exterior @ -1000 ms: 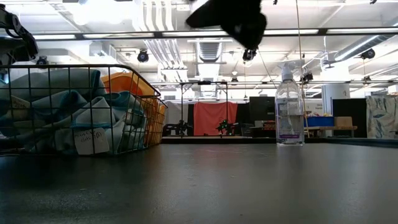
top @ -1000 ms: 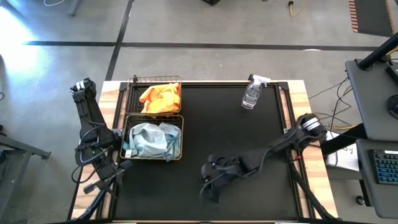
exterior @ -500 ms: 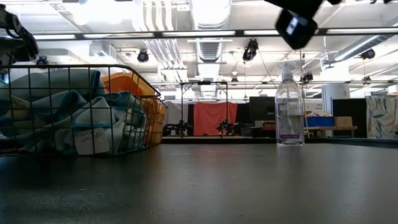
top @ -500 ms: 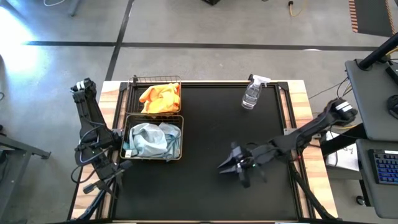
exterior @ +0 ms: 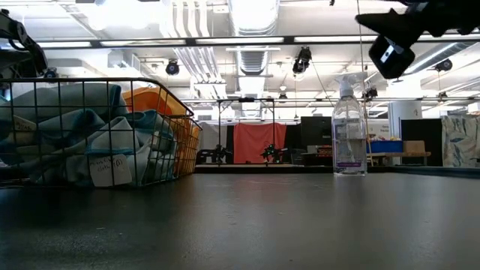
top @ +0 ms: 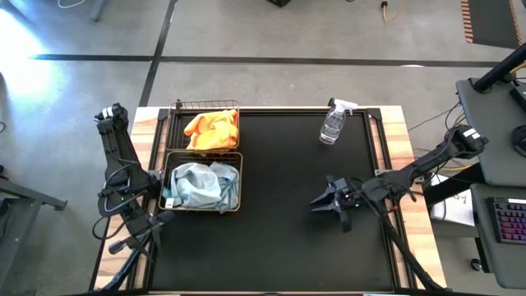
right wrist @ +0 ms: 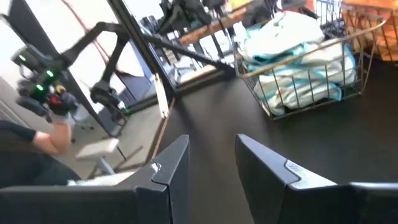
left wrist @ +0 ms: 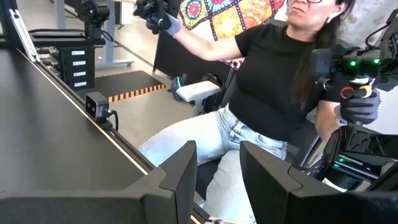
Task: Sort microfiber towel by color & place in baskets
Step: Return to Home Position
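The orange towels (top: 212,128) lie bunched in the far wire basket (top: 177,108) at the table's left. The pale blue-grey towels (top: 200,184) fill the nearer basket (top: 168,176), which also shows in the low view (exterior: 97,135) and the right wrist view (right wrist: 305,68). My right gripper (top: 319,202) is open and empty above the table's right half, its fingers pointing toward the baskets. My left gripper (left wrist: 216,177) is open and empty; its arm (top: 123,177) waits folded at the table's left edge.
A clear spray bottle (top: 333,123) stands upright at the table's far right, also in the low view (exterior: 349,131). A seated person (left wrist: 273,81) shows beyond the table's edge in the left wrist view. A desk with a keyboard (top: 511,222) stands to the right of the table.
My right gripper has drawn back from the table's near middle toward its right edge, staying empty and raised above the table. The towels and baskets have not moved.
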Robot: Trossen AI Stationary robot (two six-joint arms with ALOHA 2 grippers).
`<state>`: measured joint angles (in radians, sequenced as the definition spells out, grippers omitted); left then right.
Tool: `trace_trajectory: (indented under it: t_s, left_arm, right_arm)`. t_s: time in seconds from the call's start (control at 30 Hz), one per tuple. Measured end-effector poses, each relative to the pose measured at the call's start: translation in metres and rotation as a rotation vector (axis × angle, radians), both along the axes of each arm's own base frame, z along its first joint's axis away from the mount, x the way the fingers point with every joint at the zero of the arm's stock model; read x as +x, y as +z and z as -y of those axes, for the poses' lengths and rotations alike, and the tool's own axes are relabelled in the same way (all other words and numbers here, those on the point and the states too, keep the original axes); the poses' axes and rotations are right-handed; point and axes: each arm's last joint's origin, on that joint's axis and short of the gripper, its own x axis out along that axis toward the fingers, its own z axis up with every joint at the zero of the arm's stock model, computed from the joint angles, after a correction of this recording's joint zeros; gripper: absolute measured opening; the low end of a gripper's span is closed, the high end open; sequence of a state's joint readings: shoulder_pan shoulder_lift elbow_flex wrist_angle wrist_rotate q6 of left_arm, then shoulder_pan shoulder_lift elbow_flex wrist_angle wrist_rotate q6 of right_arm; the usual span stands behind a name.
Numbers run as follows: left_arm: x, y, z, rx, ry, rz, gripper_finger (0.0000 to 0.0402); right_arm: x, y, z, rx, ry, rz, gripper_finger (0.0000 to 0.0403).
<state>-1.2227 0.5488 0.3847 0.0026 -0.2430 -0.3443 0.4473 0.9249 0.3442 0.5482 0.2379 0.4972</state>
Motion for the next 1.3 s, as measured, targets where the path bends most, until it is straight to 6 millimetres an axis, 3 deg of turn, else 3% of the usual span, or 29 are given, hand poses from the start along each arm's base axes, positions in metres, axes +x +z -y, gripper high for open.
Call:
trace_trajectory:
  t_s: [0.4, 0.8, 1.3]
  left_arm:
    - [0.000, -0.001, -0.001, 0.009, 0.000, -0.003, 0.0108]
    - [-0.001, -0.001, -0.002, 0.012, 0.000, -0.005, 0.0108]
    - [-0.001, -0.002, -0.003, 0.044, -0.005, 0.014, 0.0108]
  right_arm:
    - [-0.043, -0.016, 0.022, 0.051, -0.055, 0.100, 0.0123]
    - [-0.067, -0.038, 0.035, 0.075, -0.111, 0.161, 0.0123]
    - [-0.083, -0.017, 0.044, 0.113, -0.137, 0.355, 0.0123]
